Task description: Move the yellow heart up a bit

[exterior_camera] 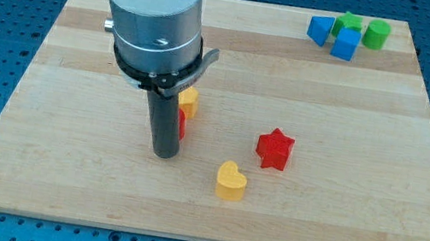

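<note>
Gripper being absent, so nothing is clenched or released, my tip (164, 154) is resting left of the yellow heart-shaped block (231, 182), which is lying nearer on the wooden worktop (350, 142).

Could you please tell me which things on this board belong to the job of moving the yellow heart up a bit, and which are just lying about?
Part of the job:
- yellow heart
- my tip, to the view's left of the heart, apart from it

Just lying about:
- red star
- yellow block and red block, partly hidden behind the rod
- two blue blocks
- two green blocks
</note>
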